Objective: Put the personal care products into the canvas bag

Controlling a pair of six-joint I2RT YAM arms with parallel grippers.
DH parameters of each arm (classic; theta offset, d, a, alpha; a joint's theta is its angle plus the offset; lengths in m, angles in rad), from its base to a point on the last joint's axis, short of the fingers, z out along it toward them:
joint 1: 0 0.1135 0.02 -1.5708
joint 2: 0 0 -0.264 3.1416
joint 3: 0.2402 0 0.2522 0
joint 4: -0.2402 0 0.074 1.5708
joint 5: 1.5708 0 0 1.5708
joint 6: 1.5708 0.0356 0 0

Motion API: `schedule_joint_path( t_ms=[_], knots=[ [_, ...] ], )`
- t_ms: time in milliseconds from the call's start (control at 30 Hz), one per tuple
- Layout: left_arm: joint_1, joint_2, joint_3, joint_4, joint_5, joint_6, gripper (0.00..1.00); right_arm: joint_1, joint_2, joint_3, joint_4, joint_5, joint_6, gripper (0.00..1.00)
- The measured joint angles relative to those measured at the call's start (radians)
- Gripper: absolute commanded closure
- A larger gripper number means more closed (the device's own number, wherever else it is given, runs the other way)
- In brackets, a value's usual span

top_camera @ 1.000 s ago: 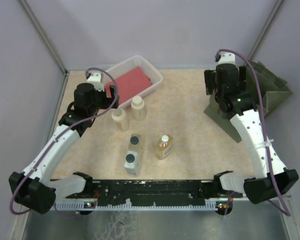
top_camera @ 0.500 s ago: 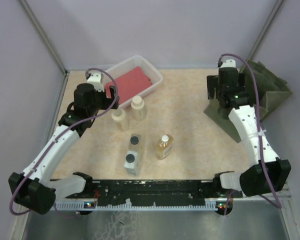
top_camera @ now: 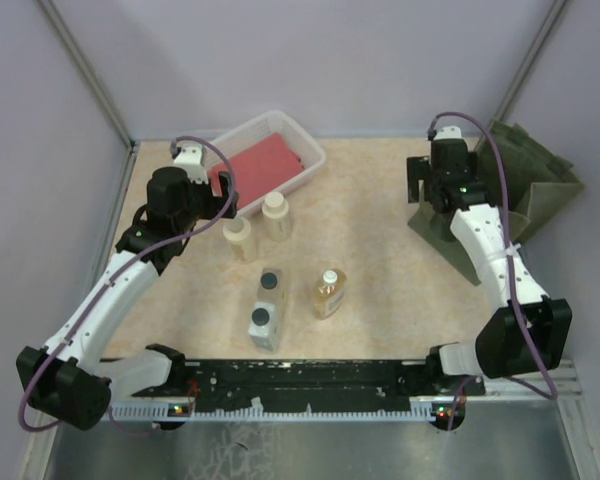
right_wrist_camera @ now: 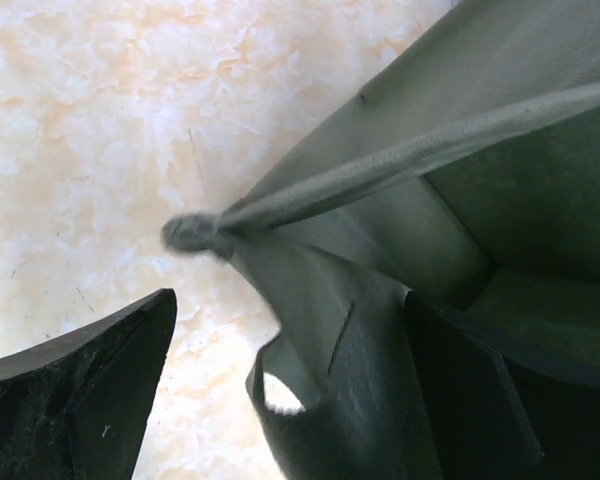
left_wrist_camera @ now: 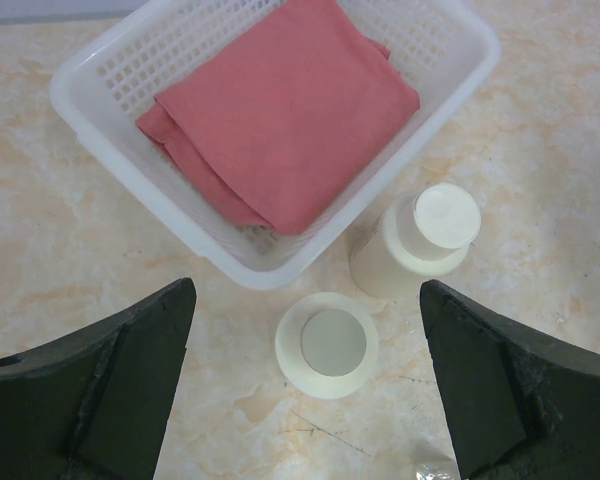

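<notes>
At the table's far right corner: canvas bag (top_camera: 545, 190), one only, olive, slumped. Soft and floppy by the look of it, mouth likely to sag shut; best taken by a strap handle (right_wrist_camera: 400, 160) or the rim. Just over that strap, right gripper (right_wrist_camera: 290, 300), jaws spread wide, pinching nothing.

Across the left half of the table, well apart from the bag: five personal care products, none bagged.
- Two cream: first cream bottle (top_camera: 239, 238), second cream bottle (top_camera: 275, 214).
- Two grey: far grey bottle (top_camera: 269, 288), near grey bottle (top_camera: 263, 325).
- One amber bottle (top_camera: 327, 295).

Probably light, stiff and smooth, so apt to slip or tip; best pinched across the body, below the cap.

Above the first cream bottle, left gripper (left_wrist_camera: 308, 295), spread wide, empty. Toward the far left corner: one white basket (top_camera: 312, 158), one red cloth (top_camera: 260, 165) inside.
</notes>
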Motion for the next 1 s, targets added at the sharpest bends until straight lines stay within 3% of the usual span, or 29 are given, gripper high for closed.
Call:
schedule_joint_path(
  t_ms=[267,467,533,833,1000],
  knots=[
    [0.0,-0.001,0.0,0.0,0.0,0.0,0.0,-0.03,0.049,0.001,0.004,-0.102,0.03,0.3],
    [0.0,-0.001,-0.001,0.001,0.0,0.0,0.0,-0.03,0.049,0.001,-0.012,-0.171,0.051,0.64],
    [0.0,-0.003,-0.004,0.001,0.0,0.0,0.0,-0.03,0.049,0.001,-0.016,-0.186,0.057,0.7],
    [0.0,-0.007,-0.008,0.001,0.0,0.0,0.0,-0.004,0.049,0.011,-0.06,-0.284,0.096,0.72],
    [0.0,-0.01,-0.008,0.001,0.001,0.0,0.0,0.158,0.048,0.061,-0.111,-0.286,0.116,0.73]
  ],
)
